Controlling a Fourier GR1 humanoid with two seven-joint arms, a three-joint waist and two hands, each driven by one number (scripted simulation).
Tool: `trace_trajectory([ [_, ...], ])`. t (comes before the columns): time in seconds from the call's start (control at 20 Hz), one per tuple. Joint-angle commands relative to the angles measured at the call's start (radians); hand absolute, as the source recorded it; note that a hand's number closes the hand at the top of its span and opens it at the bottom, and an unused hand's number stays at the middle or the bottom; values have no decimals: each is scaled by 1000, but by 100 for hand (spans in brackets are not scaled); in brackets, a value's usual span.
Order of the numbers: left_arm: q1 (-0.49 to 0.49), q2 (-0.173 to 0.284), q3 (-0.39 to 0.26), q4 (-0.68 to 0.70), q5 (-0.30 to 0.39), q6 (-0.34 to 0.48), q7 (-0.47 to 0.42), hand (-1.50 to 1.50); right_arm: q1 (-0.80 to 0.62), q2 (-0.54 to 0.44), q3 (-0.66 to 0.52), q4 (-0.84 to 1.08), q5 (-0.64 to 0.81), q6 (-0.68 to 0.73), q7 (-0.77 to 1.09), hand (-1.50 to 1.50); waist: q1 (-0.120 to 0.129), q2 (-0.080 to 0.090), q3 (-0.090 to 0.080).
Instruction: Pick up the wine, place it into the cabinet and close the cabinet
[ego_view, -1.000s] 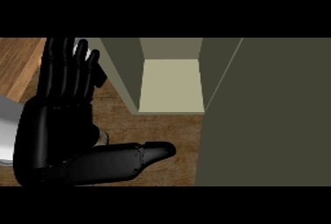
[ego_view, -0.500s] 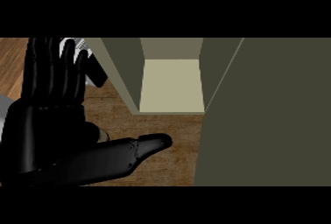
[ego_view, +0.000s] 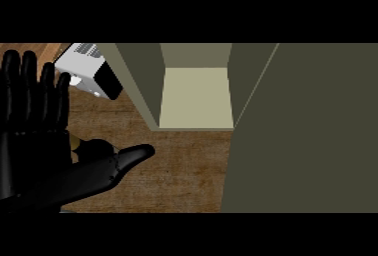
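Wine is nowhere you can plainly see: only a small dark shape (ego_view: 94, 146) peeks out behind your big black left hand (ego_view: 40, 150), fingers straight and spread, holding nothing, so you're at the pick-up step. Ahead, the olive-green cabinet (ego_view: 140, 85) stands open, its tall door (ego_view: 303, 130) swung toward you; a white boxy appliance (ego_view: 90, 70) sits beside it.
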Motion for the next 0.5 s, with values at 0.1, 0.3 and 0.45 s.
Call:
trace_trajectory([
  [0.1, 83, 58, 139, 31, 90, -45, -107, -150, -25, 0, -8, -70, -25, -14, 64, -150, -1, 1, 0],
  [0.3, 183, 11, 113, 41, 90, -20, -205, -150, -39, -1, -9, -126, -37, -29, 125, -150, -2, 0, 0],
  [0.45, 213, 61, 216, 37, 177, -83, -213, -150, -40, 5, -24, -50, -32, -10, 52, -150, 1, 1, 0],
])
